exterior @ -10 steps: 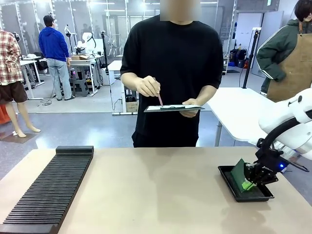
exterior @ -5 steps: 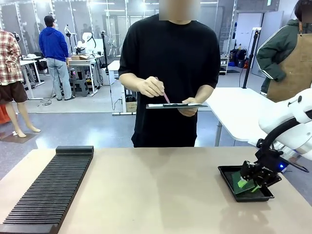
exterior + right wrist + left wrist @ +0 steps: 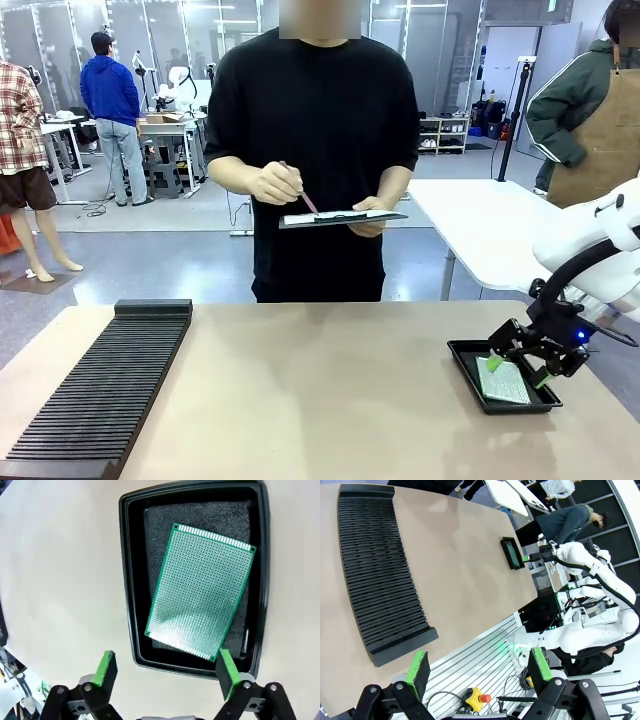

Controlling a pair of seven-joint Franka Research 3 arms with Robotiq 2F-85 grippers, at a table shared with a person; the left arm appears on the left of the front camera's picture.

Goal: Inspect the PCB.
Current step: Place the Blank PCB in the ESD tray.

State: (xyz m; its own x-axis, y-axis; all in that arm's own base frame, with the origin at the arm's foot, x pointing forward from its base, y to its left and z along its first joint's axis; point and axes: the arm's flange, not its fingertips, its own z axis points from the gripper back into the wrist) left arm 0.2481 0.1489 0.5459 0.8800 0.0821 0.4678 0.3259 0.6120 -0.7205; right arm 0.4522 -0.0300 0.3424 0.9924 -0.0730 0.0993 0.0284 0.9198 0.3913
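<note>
Right wrist view: PCB [image 3: 200,590] flat in black tray [image 3: 131,580], beyond spread, empty fingers [image 3: 106,669].

1. This is a robotics lab or workshop hall, not a home or shop: a large open room with a grey polished floor [image 3: 200,262] across the middle of the front view.
2. At upper left, glass partition walls [image 3: 60,40] with ceiling lights reflected in them, and work tables [image 3: 165,130] loaded with equipment and cables.
3. A white robot arm [image 3: 600,250] stands at the right edge beside a beige worktable [image 3: 320,400].
4. In the lower middle of the left wrist view, an aluminium slotted mounting plate [image 3: 470,670] carries a red emergency-stop button [image 3: 472,698].
5. At upper right, a person in a work apron [image 3: 590,150].
</note>
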